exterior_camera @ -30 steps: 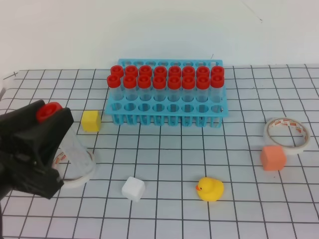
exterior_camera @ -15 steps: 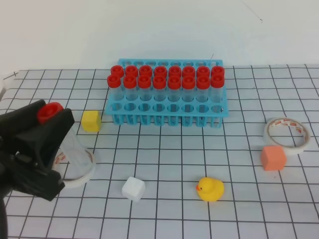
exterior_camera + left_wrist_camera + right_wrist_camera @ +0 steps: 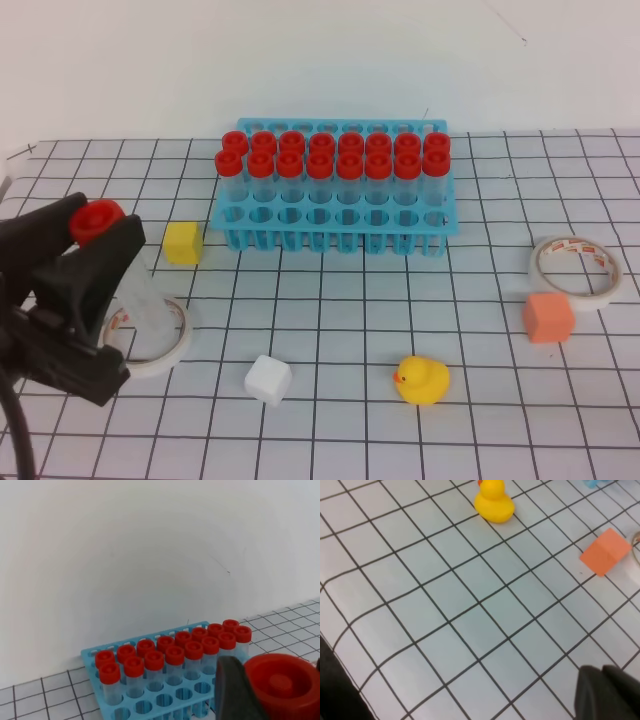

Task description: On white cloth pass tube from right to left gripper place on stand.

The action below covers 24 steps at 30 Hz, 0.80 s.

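Left gripper [image 3: 92, 240] sits near the left edge of the white cloth [image 3: 340, 320], jaws pinching the tube [image 3: 125, 270] between them. The tube's red cap pokes out just above the two fingers [image 3: 105, 262]; its clear body runs down and right along the inner face of the nearer finger, tilted, lower end over a roll of tape [image 3: 160, 340] lying on the cloth. In the left wrist view the cap [image 3: 282, 685] fills the lower right corner with one dark finger [image 3: 235, 692] pressed against its left side (the other finger is barely in frame at the right edge).

Stand [image 3: 335, 215] is toward the far edge of the cloth, about mid-width, well apart from the held tube. Its two middle rows hold red-capped tubes; the front rows of holes are open.

Right gripper [image 3: 607, 692] shows only as a dark tip at the bottom right of its wrist view, fingers pressed together, nothing between them, above bare grid.

Also on the cloth: yellow cube [image 3: 182, 243] just left of the stand's near left corner, white cube [image 3: 268, 380], rubber duck [image 3: 421, 380], orange cube [image 3: 548, 317], and a second tape roll [image 3: 574, 270] near the right edge.
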### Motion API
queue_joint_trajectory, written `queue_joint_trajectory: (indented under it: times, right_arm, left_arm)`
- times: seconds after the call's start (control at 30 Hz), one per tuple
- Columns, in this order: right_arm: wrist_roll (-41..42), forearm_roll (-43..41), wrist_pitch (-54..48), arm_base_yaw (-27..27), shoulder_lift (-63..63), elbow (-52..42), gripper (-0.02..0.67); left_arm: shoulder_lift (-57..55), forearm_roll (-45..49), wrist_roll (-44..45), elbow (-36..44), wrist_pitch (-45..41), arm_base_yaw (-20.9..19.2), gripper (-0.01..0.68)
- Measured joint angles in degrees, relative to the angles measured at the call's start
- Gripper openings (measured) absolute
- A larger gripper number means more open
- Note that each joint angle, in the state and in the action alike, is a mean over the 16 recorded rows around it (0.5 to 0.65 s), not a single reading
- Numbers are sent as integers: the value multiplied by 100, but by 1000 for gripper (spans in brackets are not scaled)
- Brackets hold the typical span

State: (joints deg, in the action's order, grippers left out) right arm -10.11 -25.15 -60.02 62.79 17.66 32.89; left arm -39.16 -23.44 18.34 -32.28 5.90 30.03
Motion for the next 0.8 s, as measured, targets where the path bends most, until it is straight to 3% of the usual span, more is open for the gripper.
queue_joint_trajectory:
  times: [0.4,0.8]
  right_arm:
    - [0,4,-16,0,0,-1,-1]
    - [0,4,-17,0,0,-1,-1]
  left_arm:
    - [-411,152,387,0,253,0,275]
    - [-1329,1254,-1181,0,1557,-84,275]
